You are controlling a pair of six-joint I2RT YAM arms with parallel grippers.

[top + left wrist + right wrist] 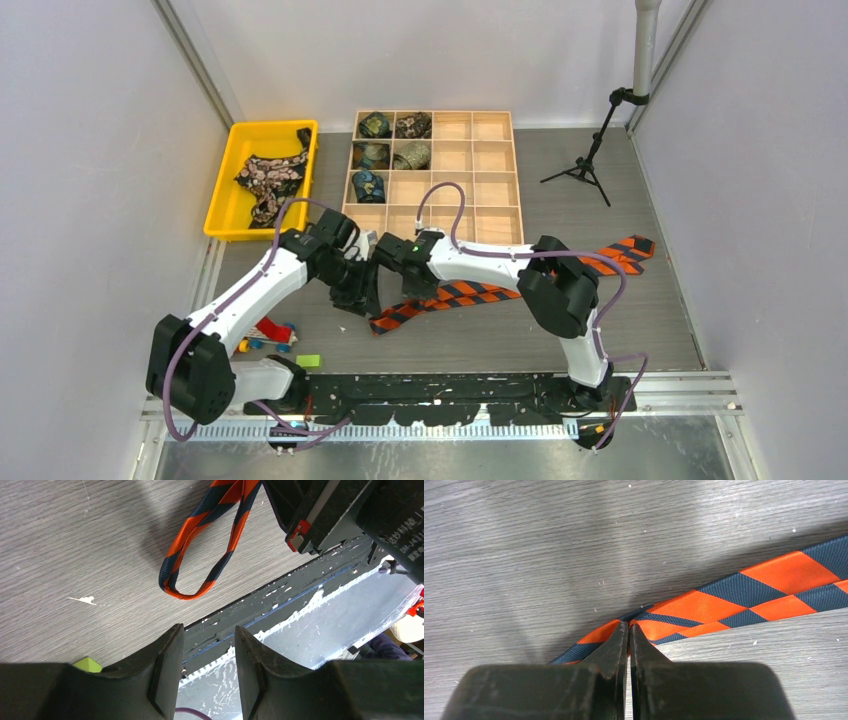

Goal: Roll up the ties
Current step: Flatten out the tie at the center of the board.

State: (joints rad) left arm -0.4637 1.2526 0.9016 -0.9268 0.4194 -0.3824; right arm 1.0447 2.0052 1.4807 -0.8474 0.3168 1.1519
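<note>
across the middle of the grey table [650,320] the striped tie [470,293], orange and dark, lies in a long slant, its wide end far off to the right and its near end folded back on itself towards the left. from the left wrist that folded end [200,545] shows as a narrow open loop with its layers standing apart.

the right gripper [412,288] is down on the tie near the fold. from its own wrist its fingers [616,645] are pressed together, the tips [629,625] touching the doubled fabric [744,592]; whether any cloth is caught between them i cannot tell. the left gripper [360,295] sits just beside it on the left, fingers [170,655] spread partway with nothing between them [208,629], pointing past the loop towards the table's near edge.

behind the arms stands a wooden tray [490,190] split into squares. five rolled ties [410,155] fill its left two columns: two in the back row, two in the next, one in the third row's leftmost square. left of the tray a yellow bin [235,215] holds a loose flowered tie [270,178]. near the left arm's base lie small toy blocks [270,335] and a green block [308,360]. a tripod [585,165] stands at the far right.
</note>
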